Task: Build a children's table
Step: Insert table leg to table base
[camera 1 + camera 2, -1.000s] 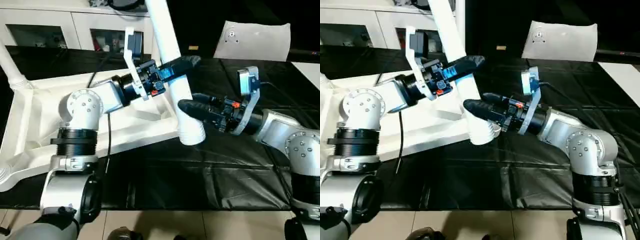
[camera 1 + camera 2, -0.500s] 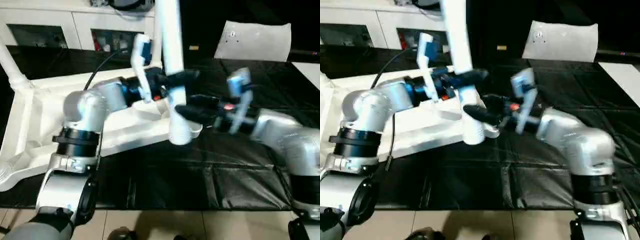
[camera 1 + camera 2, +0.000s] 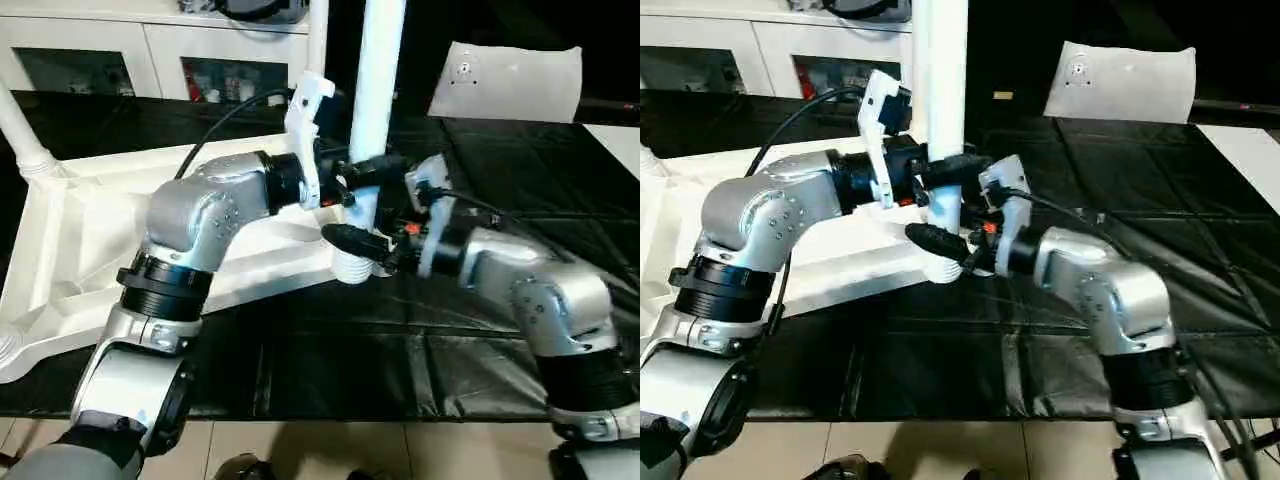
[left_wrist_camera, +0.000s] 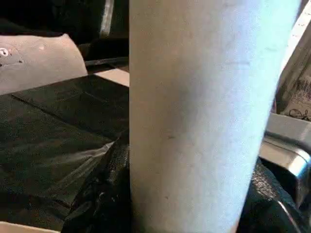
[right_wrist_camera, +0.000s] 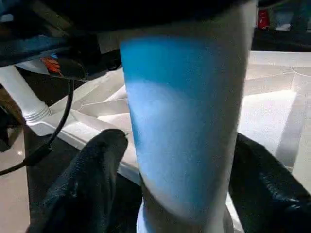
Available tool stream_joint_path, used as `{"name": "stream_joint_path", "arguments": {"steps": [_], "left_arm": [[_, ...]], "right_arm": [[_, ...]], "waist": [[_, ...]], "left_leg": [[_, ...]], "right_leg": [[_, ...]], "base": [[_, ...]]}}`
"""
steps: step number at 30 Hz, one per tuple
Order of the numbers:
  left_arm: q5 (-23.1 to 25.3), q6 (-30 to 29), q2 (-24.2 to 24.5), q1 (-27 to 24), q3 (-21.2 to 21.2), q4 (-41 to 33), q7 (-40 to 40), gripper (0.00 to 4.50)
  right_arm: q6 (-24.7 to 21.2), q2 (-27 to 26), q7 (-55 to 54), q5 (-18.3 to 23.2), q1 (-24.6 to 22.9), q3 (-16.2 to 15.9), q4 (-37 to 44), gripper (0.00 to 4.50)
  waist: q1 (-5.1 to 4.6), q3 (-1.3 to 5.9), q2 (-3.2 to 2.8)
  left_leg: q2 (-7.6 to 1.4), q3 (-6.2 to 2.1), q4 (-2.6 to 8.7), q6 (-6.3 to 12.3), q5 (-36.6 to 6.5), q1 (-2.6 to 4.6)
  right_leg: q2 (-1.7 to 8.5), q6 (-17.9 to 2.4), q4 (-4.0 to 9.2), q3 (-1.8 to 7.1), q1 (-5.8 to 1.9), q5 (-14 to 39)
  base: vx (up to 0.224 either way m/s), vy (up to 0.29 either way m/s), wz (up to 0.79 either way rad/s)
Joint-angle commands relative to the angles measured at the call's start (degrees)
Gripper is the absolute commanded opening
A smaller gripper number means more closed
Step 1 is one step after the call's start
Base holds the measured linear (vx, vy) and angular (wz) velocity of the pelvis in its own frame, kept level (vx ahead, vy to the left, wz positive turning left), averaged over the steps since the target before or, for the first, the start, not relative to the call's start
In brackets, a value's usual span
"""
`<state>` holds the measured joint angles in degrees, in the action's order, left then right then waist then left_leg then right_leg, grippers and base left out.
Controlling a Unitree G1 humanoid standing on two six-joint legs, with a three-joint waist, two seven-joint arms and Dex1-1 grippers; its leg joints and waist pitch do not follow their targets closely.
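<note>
The black-covered surface [image 3: 400,350] carries the upturned white tabletop [image 3: 80,250] on its left half, ribs up. At the tabletop's near right corner a white leg [image 3: 378,80] stands almost upright, foot at the corner socket. The left claw [image 3: 372,170] is clamped on the leg. The right claw [image 3: 352,240], lower down, straddles it; whether it grips, I cannot tell. The right wrist view shows another fitted leg [image 5: 19,94] beyond.
</note>
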<state>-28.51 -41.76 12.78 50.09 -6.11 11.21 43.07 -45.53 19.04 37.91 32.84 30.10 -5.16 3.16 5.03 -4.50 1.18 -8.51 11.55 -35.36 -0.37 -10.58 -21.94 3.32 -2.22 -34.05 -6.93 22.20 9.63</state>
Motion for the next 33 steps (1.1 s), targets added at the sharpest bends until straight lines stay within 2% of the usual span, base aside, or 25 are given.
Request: {"name": "stream_joint_path", "arguments": {"steps": [1,6,8,11,22,32,33], "left_arm": [[1.1,1.2,0.3,0.5,-1.1,-1.8,0.8,1.9],[1.0,1.2,0.3,0.5,-1.5,-2.4,1.6,1.9],[1.0,1.2,0.5,0.3,-2.2,-3.1,2.3,1.9],[1.0,1.0,0.2,0.3,-2.3,-3.4,2.7,1.9],[-1.8,-0.7,-1.8,0.4,-1.5,-5.2,4.1,1.9],[-1.7,-0.2,-2.4,0.1,0.0,-4.7,3.3,1.9],[-1.7,0.1,-2.8,0.1,0.7,-4.2,2.5,2.25]], "right_arm": [[0.1,-0.1,-0.3,-0.7,1.0,-0.1,-0.6,2.94],[-0.3,-0.3,-0.1,-0.6,0.8,0.3,-0.9,2.49],[-0.3,-0.4,0.1,-0.5,0.6,0.2,-1.2,2.43],[-0.3,-0.7,0.3,-0.3,0.5,0.2,-1.3,2.07],[0.4,-1.0,1.2,-0.5,0.1,-0.1,-1.9,1.96],[1.4,-1.3,1.3,-0.8,-0.6,0.2,-1.9,1.95],[1.8,-1.4,1.2,-1.0,-0.6,0.3,-2.1,1.95]], "waist": [[-0.13,4.83,0.14],[-0.13,4.88,0.11],[-0.11,4.85,0.07],[-0.15,4.83,0.03],[-0.09,4.83,0.03],[-0.09,4.89,-0.15],[-0.04,4.89,-0.24]], "left_leg": [[-5.65,-2.99,3.97,-0.28,-8.2,1.58],[-5.76,-3.01,3.99,-0.33,-7.9,1.53],[-5.68,-2.96,3.96,-0.38,-8.2,1.57],[-5.73,-3.0,3.99,-0.39,-8.3,1.52],[-5.71,-3.0,3.96,-0.4,-8.4,1.5],[-5.76,-3.05,3.97,-0.41,-8.5,1.53],[-5.77,-3.06,3.95,-0.41,-8.5,1.5]], "right_leg": [[7.33,-5.7,4.8,4.61,-2.76,19.5],[7.35,-6.6,4.53,4.66,-2.82,17.8],[7.38,-6.7,4.64,4.66,-2.81,18.3],[7.31,-6.7,4.58,4.64,-2.84,18.3],[7.37,-6.9,4.61,4.66,-2.9,18.1],[7.32,-7.4,4.51,4.62,-2.93,17.1],[7.4,-7.4,4.51,4.64,-2.96,17.1]], "base": [[0.0,0.0,0.0],[0.0,0.0,0.0],[0.0,0.0,0.0],[0.0,0.0,0.0],[0.0,0.0,0.0],[0.0,0.0,0.0],[0.0,0.0,0.0]]}}
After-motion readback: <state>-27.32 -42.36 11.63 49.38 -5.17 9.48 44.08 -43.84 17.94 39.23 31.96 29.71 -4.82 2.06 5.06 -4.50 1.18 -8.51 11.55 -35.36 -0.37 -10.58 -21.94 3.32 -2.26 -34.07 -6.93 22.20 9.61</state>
